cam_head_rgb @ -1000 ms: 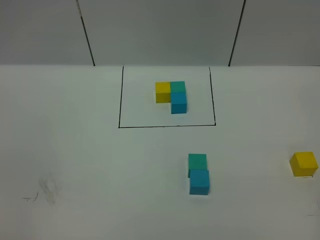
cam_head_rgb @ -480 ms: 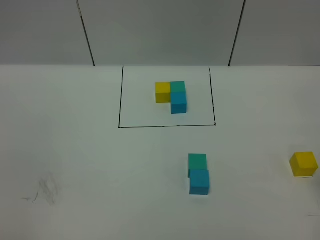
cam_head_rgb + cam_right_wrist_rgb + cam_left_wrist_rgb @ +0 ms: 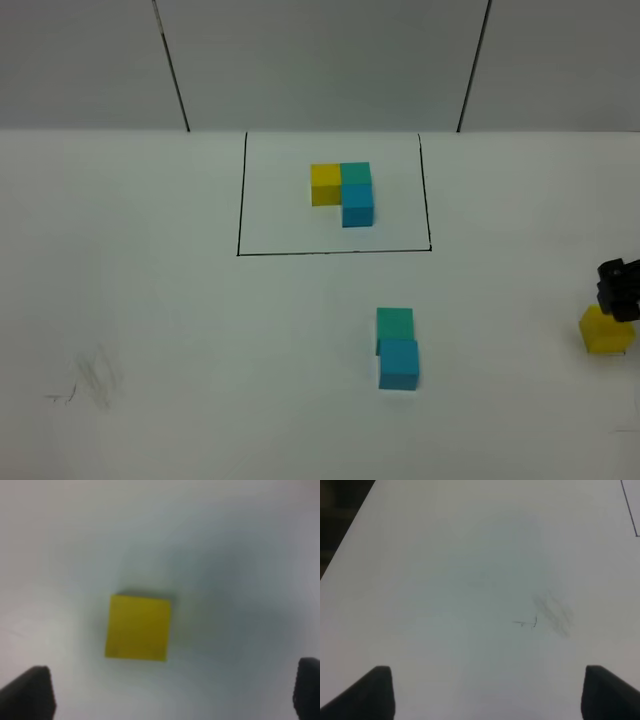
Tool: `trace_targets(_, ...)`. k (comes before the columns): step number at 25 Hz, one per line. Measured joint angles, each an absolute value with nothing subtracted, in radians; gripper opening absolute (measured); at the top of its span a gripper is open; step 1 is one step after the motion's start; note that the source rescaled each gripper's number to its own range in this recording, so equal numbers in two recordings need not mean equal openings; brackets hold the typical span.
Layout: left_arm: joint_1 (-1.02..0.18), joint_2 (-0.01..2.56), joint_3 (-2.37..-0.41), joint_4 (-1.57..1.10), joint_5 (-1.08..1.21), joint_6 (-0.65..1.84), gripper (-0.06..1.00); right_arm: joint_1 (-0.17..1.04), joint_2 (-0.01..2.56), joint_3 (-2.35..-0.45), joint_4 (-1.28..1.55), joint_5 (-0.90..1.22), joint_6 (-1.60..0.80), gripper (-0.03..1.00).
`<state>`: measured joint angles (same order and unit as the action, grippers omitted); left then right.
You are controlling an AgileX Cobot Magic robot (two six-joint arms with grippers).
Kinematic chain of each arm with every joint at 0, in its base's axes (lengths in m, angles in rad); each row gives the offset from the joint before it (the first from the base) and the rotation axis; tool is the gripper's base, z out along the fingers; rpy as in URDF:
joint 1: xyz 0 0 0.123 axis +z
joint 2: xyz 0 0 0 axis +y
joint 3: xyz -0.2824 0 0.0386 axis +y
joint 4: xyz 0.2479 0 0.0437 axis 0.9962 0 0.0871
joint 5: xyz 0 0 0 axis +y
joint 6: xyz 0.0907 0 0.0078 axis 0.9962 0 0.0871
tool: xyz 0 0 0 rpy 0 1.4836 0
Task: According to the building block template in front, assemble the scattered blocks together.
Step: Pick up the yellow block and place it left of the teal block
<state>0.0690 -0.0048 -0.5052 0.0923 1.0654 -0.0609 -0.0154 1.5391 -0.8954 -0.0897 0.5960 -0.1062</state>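
Note:
The template [image 3: 342, 193] is a yellow, teal-green and blue L inside a black rectangle outline at the back middle. In front of it a loose teal-green cube [image 3: 394, 324] touches a loose blue cube [image 3: 398, 363]. The loose yellow cube [image 3: 606, 331] [image 3: 138, 627] sits alone at the far right edge. My right gripper [image 3: 620, 288] [image 3: 172, 692] hangs open above that yellow cube, touching nothing. My left gripper [image 3: 487, 692] is open over bare table and does not show in the high view.
The white table [image 3: 160, 300] carries faint pencil smudges [image 3: 92, 380] [image 3: 550, 612] at the front left. A grey panelled wall [image 3: 320, 60] stands behind the table.
My right gripper has come into the high view at the right edge, above the yellow cube. The blocks have not moved.

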Motion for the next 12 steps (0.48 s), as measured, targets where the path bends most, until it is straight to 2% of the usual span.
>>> trace_targets(12,0.069,-0.005,-0.505,0.092,1.066,-0.061,0.8,-0.015,1.722,-0.895,-0.046,0.463,-0.091,0.94)
